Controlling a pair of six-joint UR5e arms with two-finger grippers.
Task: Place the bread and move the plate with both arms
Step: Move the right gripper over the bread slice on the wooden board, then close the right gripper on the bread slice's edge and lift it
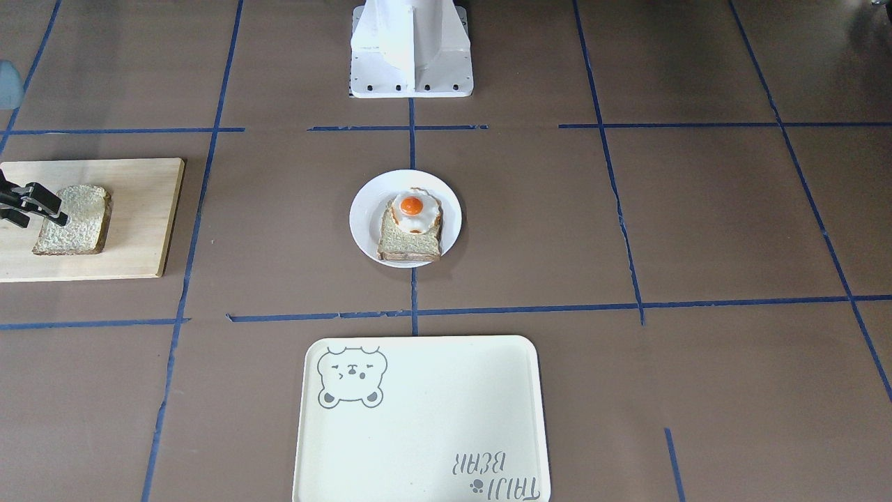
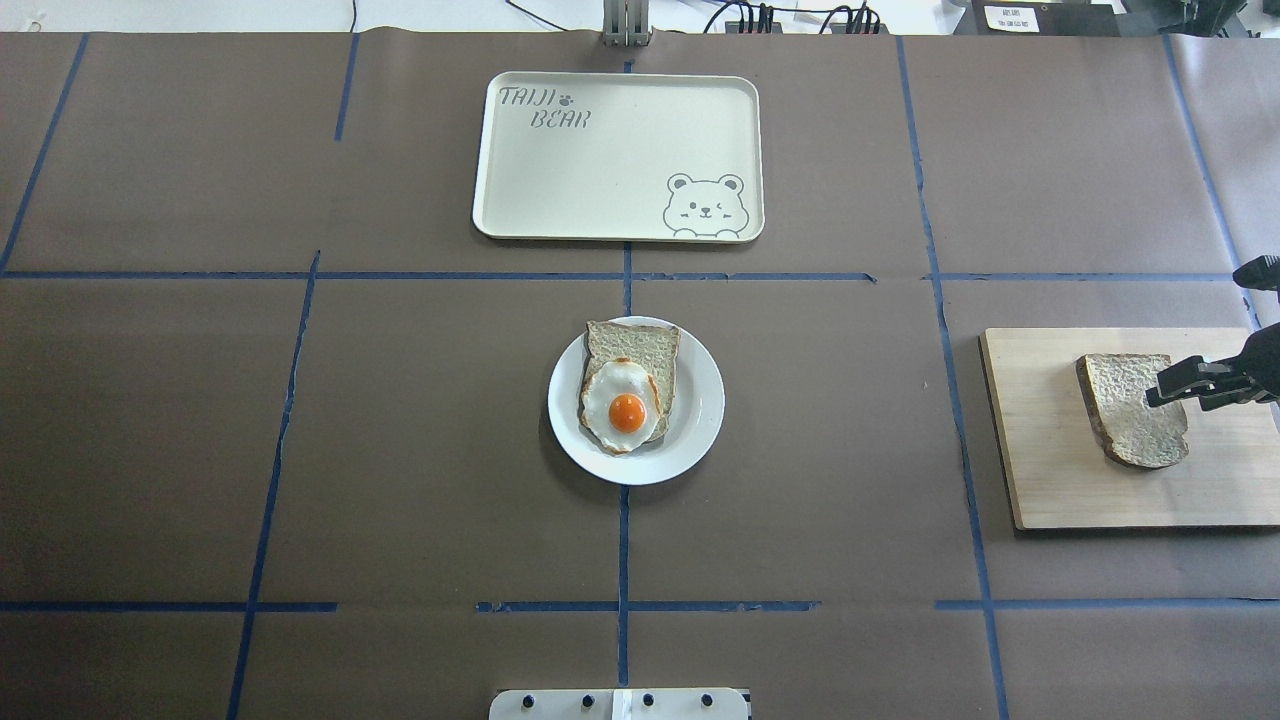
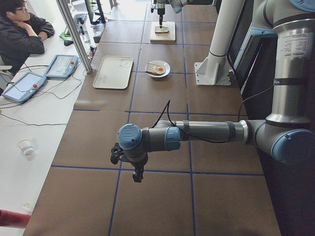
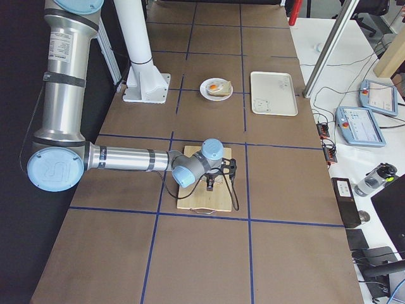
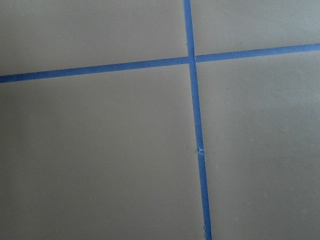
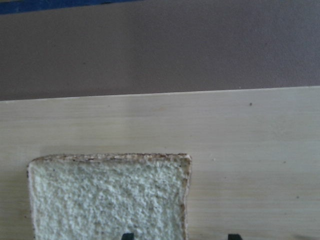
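Right, the step in hand looks like the pick-up. The right gripper [image 2: 1172,385] hangs over the bare bread slice [image 2: 1130,415], which lies flat on the wooden board [image 2: 1040,450], well apart from the white plate [image 2: 700,400] at the table's middle. Its fingers are spread and hold nothing. On the wrist view one fingertip [image 6: 128,235] shows over the crumb and the other over bare board just past the crust, so the jaws straddle the slice's edge. I can't tell whether they touch it.

To do this well, I'd say bite close to that edge and close gently, since the slice will likely squash or tear. Lift it level, then centre it over the fried egg [image 2: 626,412].

The left gripper [image 3: 134,169] shows only from the side, over bare table, so whether it's spread or closed I can't say.
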